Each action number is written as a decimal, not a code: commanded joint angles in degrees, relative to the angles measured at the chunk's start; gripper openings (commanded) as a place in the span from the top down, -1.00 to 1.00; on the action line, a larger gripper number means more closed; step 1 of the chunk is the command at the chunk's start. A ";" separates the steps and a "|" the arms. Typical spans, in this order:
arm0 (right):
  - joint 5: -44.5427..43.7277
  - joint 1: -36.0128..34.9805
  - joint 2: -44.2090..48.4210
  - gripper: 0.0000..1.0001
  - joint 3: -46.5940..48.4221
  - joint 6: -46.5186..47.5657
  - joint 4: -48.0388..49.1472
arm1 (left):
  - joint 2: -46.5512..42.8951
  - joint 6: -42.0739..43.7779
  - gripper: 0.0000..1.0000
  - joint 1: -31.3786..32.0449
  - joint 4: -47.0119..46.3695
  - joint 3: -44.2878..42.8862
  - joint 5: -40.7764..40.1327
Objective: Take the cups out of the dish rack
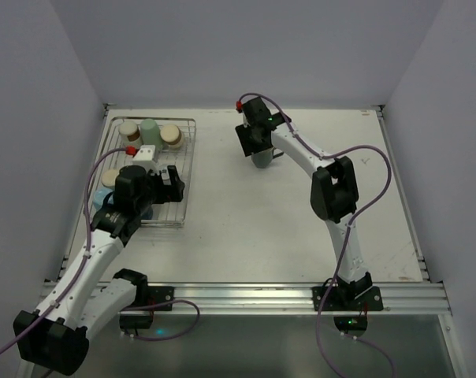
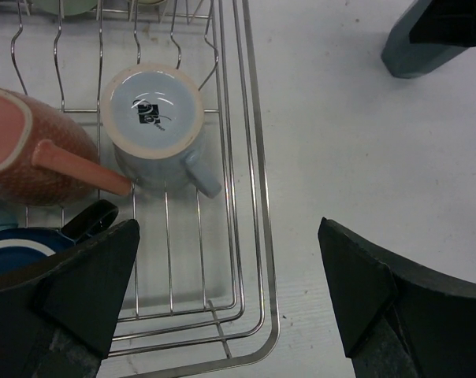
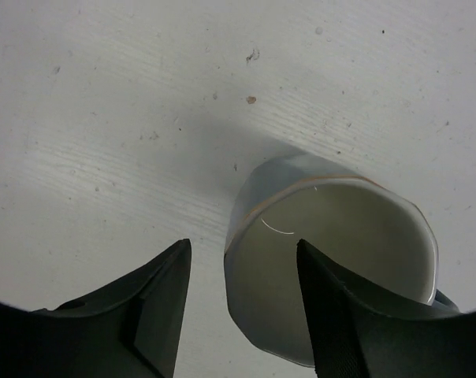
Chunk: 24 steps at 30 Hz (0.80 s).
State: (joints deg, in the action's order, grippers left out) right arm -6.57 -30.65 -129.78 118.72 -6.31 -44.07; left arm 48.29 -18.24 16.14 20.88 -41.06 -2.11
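Observation:
The silver wire dish rack [image 1: 189,169] stands at the left of the table. At its far end are a beige cup [image 1: 128,130], a mint green cup [image 1: 150,130] and another beige cup [image 1: 172,135]. My left gripper [image 2: 230,276] is open and empty over the rack's near right corner [image 2: 258,197]. Ahead of it lie an upside-down light blue mug [image 2: 154,126], a salmon-pink mug [image 2: 33,150] upside down and a navy cup [image 2: 17,244]. My right gripper [image 3: 242,260] is open astride the rim of an upright grey-green cup [image 3: 332,252] that stands on the table [image 1: 262,160].
White walls close in the table on three sides. A metal rail [image 1: 262,295] runs along the near edge with both arm bases on it. Purple cables loop beside each arm. Bare tabletop [image 1: 301,236] lies between the rack and the right arm.

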 commanded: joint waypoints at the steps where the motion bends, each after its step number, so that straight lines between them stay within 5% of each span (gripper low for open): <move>1: -1.87 -0.11 5.05 -0.21 -1.29 2.35 2.15 | 1.89 -2.76 -1.00 -0.41 0.38 -3.94 -3.07; 3: -1.61 -0.02 7.07 -0.43 -1.73 2.44 2.41 | 3.29 -4.34 -1.00 -0.41 0.39 -4.73 -3.43; 8: 1.28 -0.11 14.08 -0.51 -5.85 1.65 4.69 | 7.77 -6.28 -1.00 -0.32 -1.10 -6.66 -7.54; 14: 4.89 -0.11 25.70 -0.87 -15.43 0.07 10.05 | 14.01 -7.68 -0.95 -0.41 -5.15 -6.58 -13.71; 24: 12.27 -0.02 38.37 -0.98 -23.26 -1.43 15.24 | 24.73 -8.83 -0.96 -0.67 -8.67 -10.79 -19.07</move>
State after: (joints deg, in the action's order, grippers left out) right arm 1.80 -30.70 -92.62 97.21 -6.79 -31.70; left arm 70.70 -26.09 16.12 16.75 -48.01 -17.23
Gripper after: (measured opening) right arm 0.987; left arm 0.975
